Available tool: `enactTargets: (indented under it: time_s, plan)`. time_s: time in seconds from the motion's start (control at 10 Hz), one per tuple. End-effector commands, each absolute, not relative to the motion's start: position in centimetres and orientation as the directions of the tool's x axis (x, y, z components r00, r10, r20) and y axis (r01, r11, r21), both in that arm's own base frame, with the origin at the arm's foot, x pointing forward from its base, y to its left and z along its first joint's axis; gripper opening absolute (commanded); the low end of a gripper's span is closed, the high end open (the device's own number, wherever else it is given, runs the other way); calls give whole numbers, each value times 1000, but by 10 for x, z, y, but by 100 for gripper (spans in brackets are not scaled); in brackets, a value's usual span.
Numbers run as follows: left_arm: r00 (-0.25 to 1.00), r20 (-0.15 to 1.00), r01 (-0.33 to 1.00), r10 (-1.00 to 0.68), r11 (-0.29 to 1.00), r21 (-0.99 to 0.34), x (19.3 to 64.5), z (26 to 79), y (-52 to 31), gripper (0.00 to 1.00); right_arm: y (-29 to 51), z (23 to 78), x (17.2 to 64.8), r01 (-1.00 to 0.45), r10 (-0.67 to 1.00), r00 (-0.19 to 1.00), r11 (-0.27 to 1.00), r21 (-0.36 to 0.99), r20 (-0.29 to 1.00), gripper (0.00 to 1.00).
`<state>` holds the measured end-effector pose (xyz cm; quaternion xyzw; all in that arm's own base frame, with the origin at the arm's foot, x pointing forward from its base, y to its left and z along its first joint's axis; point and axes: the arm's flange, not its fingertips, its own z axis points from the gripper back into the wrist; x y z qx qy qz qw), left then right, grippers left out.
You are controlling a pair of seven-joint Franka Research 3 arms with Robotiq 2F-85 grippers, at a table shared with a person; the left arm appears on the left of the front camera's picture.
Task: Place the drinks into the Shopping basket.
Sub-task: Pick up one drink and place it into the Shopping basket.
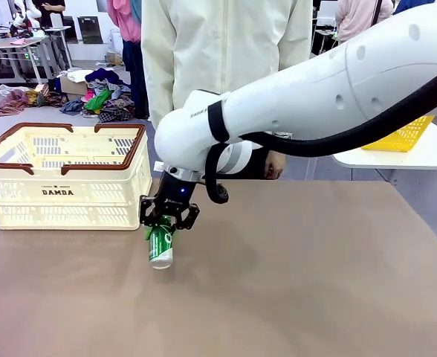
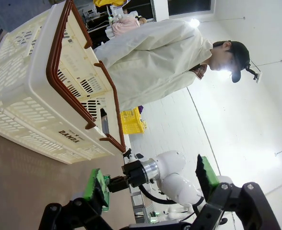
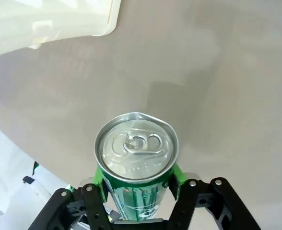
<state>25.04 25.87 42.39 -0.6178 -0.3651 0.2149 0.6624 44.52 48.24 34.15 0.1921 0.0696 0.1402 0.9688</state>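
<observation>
The right pincer (image 1: 161, 225) was clamped on the green can (image 1: 160, 249), its green pads squeezing the can's sides near one end. The can hung below it with its long axis close to upright (tipped a little). In the right wrist view the pull-tab end faced up toward the wrist camera, the other end down toward the tabletop (image 1: 300, 275); whether it touched the surface I couldn't tell. Outward from there, the Shopping basket (image 1: 25, 195) stood just beside, toward the robot's left and a bit farther across, with its near right corner closest to the can. To my eye the coming move called for lowering the can to the tabletop, then a release there. The left pincer (image 2: 151, 182) gaped wide, holding nothing, apart from the can.
</observation>
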Motion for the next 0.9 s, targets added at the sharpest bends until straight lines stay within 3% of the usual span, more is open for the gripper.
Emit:
enactTargets:
  time_s: [0.0, 0.4, 0.8]
  plan:
    - [651, 211, 164, 729, 137, -977, 248, 426, 259, 100, 474, 347, 450, -221, 283, 954, 886, 407, -98, 0]
    - [651, 211, 164, 729, 137, -977, 248, 426, 259, 100, 477, 340, 450, -232, 288, 953, 890, 392, -90, 0]
    - [651, 211, 164, 729, 137, -977, 248, 426, 259, 100, 470, 325, 455, -105, 183, 963, 932, 346, -201, 0]
